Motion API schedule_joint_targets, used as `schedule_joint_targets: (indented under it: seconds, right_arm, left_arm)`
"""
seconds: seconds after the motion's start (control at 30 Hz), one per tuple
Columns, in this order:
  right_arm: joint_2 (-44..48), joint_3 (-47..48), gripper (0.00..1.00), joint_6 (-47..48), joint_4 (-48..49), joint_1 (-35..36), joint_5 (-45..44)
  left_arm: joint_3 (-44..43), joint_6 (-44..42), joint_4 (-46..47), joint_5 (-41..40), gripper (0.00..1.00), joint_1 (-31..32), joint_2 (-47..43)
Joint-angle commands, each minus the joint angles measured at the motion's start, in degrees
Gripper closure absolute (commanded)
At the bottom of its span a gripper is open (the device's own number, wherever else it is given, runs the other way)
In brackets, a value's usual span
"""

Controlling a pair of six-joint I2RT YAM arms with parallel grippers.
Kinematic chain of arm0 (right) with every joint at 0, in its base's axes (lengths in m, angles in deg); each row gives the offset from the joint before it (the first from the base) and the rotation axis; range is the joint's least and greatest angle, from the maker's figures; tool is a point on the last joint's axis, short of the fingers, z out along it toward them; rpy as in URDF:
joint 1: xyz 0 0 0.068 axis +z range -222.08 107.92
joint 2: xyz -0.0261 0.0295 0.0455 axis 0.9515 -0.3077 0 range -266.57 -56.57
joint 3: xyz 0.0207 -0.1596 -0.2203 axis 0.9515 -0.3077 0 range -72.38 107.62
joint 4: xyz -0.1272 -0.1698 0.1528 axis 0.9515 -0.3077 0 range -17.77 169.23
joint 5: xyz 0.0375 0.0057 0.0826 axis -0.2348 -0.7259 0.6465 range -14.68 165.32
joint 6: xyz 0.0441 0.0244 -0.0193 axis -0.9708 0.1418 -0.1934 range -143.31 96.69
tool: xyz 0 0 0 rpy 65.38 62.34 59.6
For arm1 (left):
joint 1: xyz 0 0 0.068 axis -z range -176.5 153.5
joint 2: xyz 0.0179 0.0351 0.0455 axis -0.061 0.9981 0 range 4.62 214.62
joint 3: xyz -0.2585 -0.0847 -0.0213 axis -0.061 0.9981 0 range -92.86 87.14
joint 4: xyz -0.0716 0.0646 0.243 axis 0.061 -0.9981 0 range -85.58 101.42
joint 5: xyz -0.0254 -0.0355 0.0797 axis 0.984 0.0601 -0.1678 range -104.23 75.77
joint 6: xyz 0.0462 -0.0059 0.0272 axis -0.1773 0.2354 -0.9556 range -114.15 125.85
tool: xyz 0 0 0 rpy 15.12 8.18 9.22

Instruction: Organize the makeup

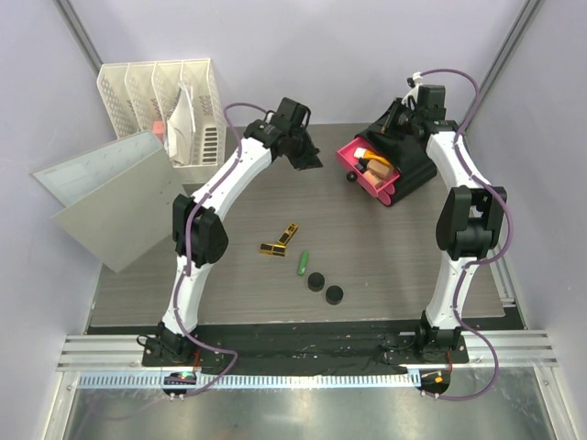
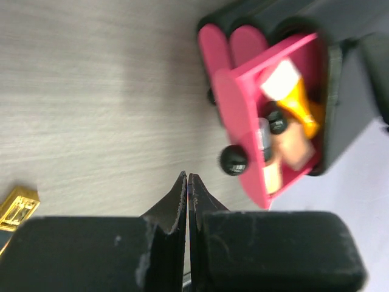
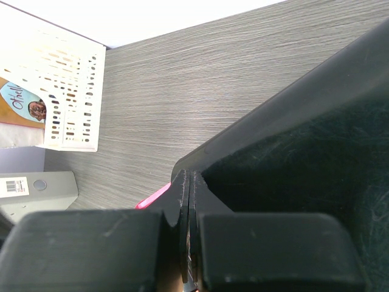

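Left gripper (image 2: 187,182) and right gripper (image 3: 187,181) sit closed, empty; nudging the organizer box (image 1: 418,172) could spill its open pink drawer (image 2: 226,109).

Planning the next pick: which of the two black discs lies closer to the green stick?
The left disc, just beside the green stick; the other disc lies farther right.

Right wrist view. You see the right pincer (image 3: 188,182) with its jaws pressed together, the tips seen against the edge of the black box (image 3: 292,152) that fills the right half. A pink sliver (image 3: 153,197) shows just left of the tips. Beyond lies the grey table (image 3: 200,79). At far left stands a white perforated rack (image 3: 73,91) holding printed paper (image 3: 24,106); below it is a grey binder (image 3: 51,191) with a barcode label (image 3: 13,185).
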Motion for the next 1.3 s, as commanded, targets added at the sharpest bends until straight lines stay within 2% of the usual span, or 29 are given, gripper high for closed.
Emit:
schedule_joint_targets:
  seconds: [0.0,0.4,0.83,1.1,1.27]
  right_arm:
    - [-5.3,-3.8,0.99,2.2,-14.6,0.2,-4.7]
    - [-5.3,-3.8,0.99,2.2,-14.6,0.2,-4.8]
    - [-5.3,-3.9,0.99,2.3,-14.6,0.1,-4.7]
    - [-5.5,-3.9,0.99,2.4,-14.7,0.1,-4.7]
    - [-5.5,-4.1,0.99,2.3,-14.6,0.2,-4.8]
  left_arm:
    - [0.2,1.3,-1.7,5.8,1.00,0.3,2.9]
    - [-3.2,6.1,8.8,17.5,1.00,2.7,11.5]
    - [-2.3,14.3,30.0,19.7,1.00,3.6,11.2]
    - [-8.2,19.6,32.7,21.4,1.00,4.1,17.6]
    - [-9.0,21.9,36.0,21.4,1.00,4.8,20.4]
